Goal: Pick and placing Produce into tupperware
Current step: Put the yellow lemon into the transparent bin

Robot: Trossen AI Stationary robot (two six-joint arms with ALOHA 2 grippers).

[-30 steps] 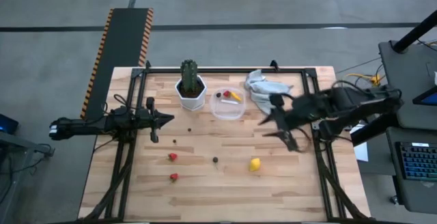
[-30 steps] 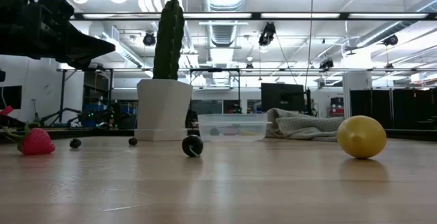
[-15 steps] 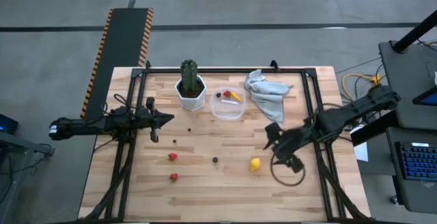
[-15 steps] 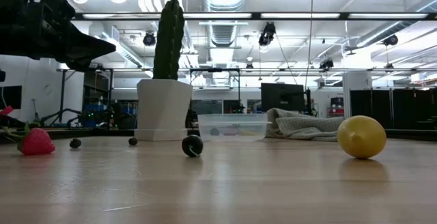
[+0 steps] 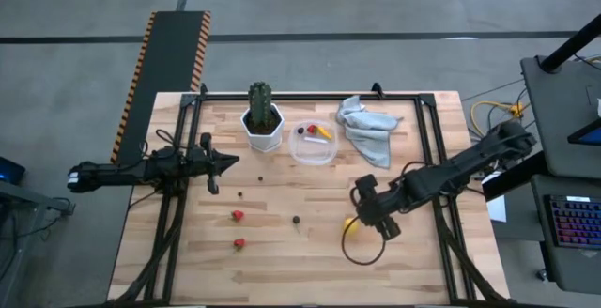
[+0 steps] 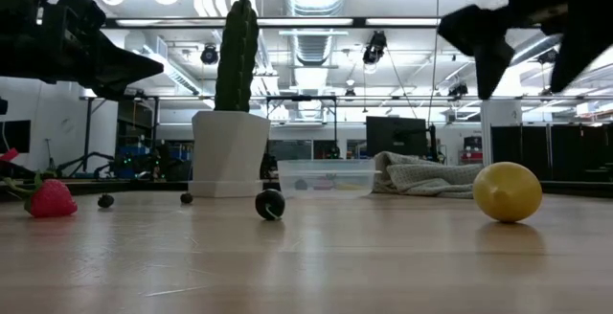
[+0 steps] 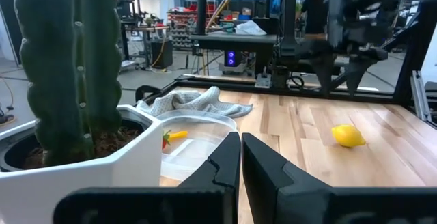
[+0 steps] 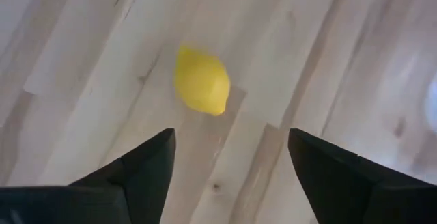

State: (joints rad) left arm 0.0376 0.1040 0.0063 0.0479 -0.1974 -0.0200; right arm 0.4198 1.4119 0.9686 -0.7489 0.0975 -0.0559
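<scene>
The right end effector [image 8: 229,173] hangs above the wooden surface [image 5: 282,261], fingers spread wide apart. The small yellow toy lemon [image 8: 201,80] lies on the surface just ahead of the fingertips, nearer the left one, touching neither. The left end effector [image 7: 240,157], fingers together, waits near the cactus pot [image 7: 82,157].

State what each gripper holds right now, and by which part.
Nothing is held. Right gripper hangs open above the lemon; left gripper is shut, empty.

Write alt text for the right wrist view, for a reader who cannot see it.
The right gripper, open, looks straight down at a yellow lemon lying on the wooden table. Its two dark fingers frame the bottom of the picture, apart from the lemon.
</scene>
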